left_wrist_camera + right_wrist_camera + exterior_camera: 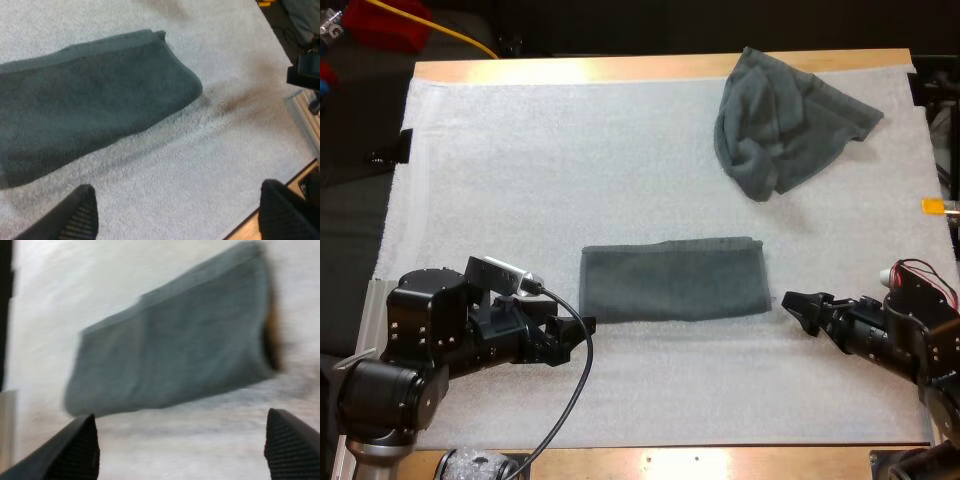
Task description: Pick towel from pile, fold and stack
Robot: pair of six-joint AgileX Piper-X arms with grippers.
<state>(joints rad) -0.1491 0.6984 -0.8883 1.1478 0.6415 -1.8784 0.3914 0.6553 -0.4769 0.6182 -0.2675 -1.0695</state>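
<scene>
High view: folded towel (672,279) flat on mat (520,170) between left gripper (580,336) and right gripper (796,308), both spread, holding nothing; crumpled towel (785,122) far right.

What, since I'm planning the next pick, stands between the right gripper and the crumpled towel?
Nothing visible. The right gripper, open, sits by the folded towel's right end; only bare mat lies between it and the crumpled towel farther back.

Matt terry-cloth folded towel (672,278) lies on fibrous white mat (520,180).
</scene>
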